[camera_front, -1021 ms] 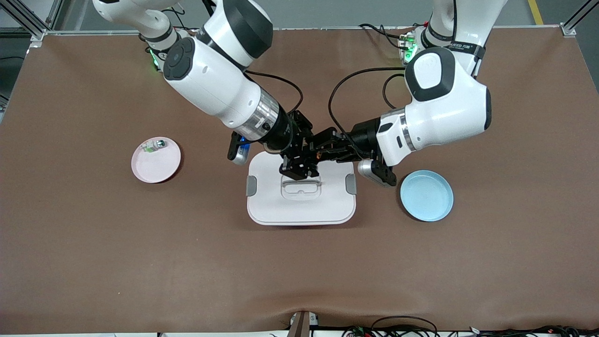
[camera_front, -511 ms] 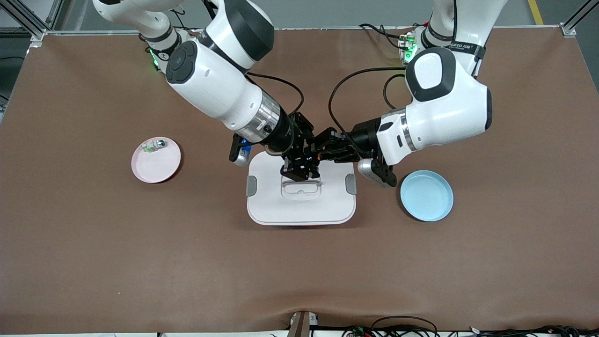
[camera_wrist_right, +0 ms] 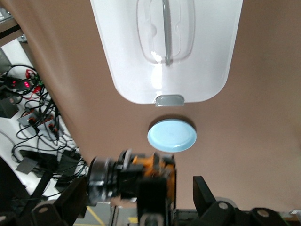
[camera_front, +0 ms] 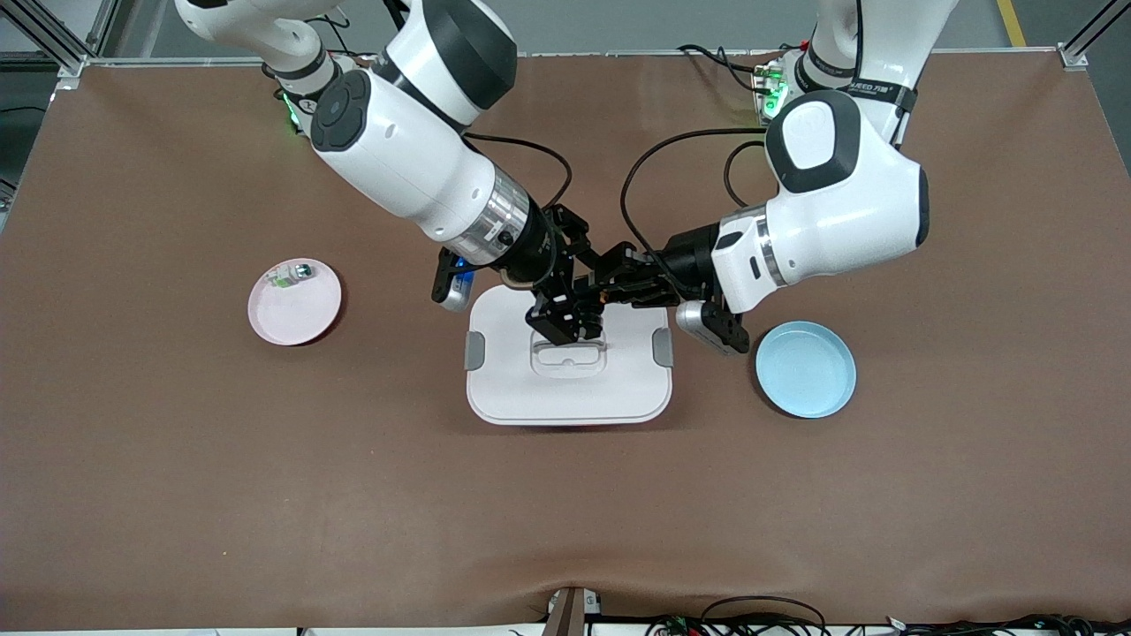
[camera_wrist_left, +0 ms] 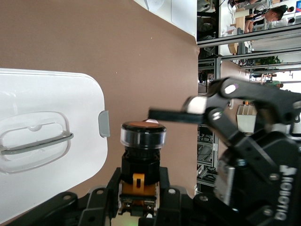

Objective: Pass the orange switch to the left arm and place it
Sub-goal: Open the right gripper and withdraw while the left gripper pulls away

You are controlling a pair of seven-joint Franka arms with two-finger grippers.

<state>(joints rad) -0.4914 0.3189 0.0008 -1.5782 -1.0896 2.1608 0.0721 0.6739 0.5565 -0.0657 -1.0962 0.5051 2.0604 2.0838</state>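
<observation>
The orange switch point(camera_wrist_left: 142, 155) was held in the air above the far part of the white box point(camera_front: 569, 371), pinched by its black body in the left tool point(camera_wrist_left: 139, 197), whose fingers were pressed against it from both sides, the orange cap pointing away from the wrist. The right tool point(camera_front: 579, 311) was over the same part of the box, its fingers spread apart and no longer gripping; in the left wrist view one of them point(camera_wrist_left: 176, 115) was seen lying just past the cap. The switch was judged to be light, stiff and hard, with a smooth rounded cap that could slip, so the ridged black barrel below the cap was judged the better place to take hold. Compared with a second earlier, the right tool had been released from the switch and the right arm shifted slightly, while the left tool had been closed further on the part; the box had not been moved. The pink plate point(camera_front: 294, 305), with a small silver-green part point(camera_front: 290, 274) on it, lay toward the right arm's end of the table point(camera_front: 265, 486), and the blue plate point(camera_front: 805, 368) toward the left arm's end, beside the box.
</observation>
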